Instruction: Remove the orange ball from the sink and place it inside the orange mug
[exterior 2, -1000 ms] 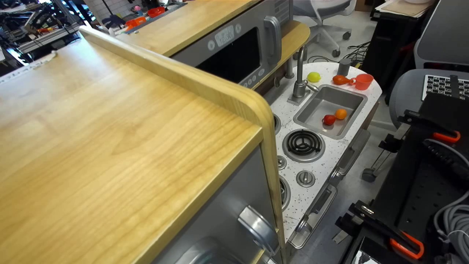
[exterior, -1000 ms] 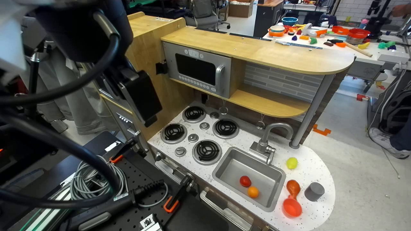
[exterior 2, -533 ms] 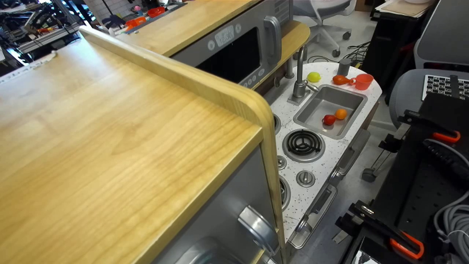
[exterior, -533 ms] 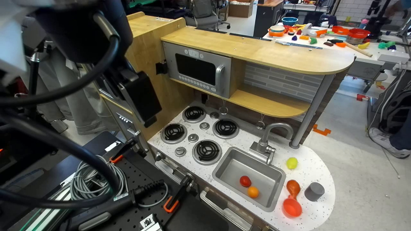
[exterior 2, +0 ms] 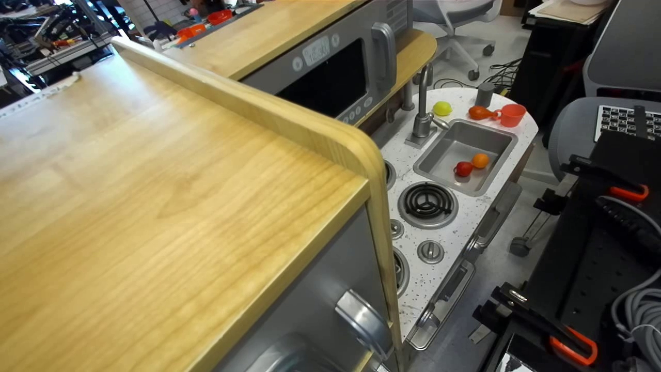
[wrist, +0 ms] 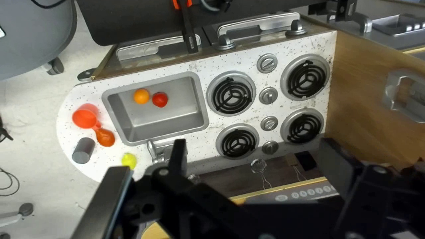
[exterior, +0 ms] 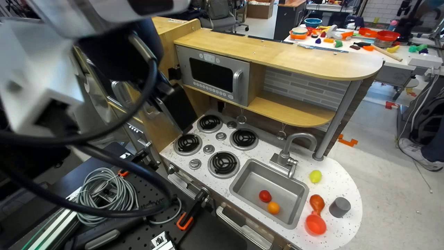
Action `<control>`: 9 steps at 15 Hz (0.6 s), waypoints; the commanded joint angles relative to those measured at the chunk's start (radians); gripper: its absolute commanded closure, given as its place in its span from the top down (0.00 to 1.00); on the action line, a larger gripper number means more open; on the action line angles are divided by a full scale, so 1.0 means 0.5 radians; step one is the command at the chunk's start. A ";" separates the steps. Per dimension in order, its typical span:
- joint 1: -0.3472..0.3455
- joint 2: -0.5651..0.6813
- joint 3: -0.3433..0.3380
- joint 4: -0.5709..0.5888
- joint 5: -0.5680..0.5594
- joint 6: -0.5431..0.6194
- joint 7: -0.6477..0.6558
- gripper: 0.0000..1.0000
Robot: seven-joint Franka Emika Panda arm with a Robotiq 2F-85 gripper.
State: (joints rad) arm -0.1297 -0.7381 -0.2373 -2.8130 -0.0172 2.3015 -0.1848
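The curved grey faucet [exterior: 285, 157] marks the far side of the white speckled counter [exterior: 341, 180]; the round black coil burners [exterior: 223, 164] mark the left. The black two-finger gripper [wrist: 232, 154] hangs at the left end, well apart from the rectangular silver-grey sink [exterior: 260, 182]. Its fingers are spread wide; no object shows between them. The small round orange ball [exterior: 273, 208], material uncertain, lies in the sink toward the near wall.

Approach. A round red toy [exterior: 265, 196], apparently smooth plastic, lies just left of the ball; the wrist view shows a narrow gap. A finger lowered there may displace either item. The near wall probably leaves little clearance: a finger may strike the rim before reaching grasp height. The faucet is a probable obstruction.

Grasp. Closing off-centre would likely squeeze the ball out and set it rolling.

Release. The orange-red open-topped mug [exterior: 315, 225], apparently plastic, stands right of the sink, with a brown-orange bulb-shaped object [exterior: 316, 203] at its far side. Contact with either could tip or shift the mug, probably light. A high or misaligned drop may bounce the ball off the lip.
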 commanded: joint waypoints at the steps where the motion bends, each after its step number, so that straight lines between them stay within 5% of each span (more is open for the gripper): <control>1: -0.011 0.483 -0.059 -0.009 -0.024 0.528 -0.085 1.00; 9: -0.040 1.546 -0.080 0.315 0.032 1.106 -0.106 1.00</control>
State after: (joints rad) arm -0.1323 -0.1553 -0.2810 -2.7529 -0.0140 2.7829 -0.2175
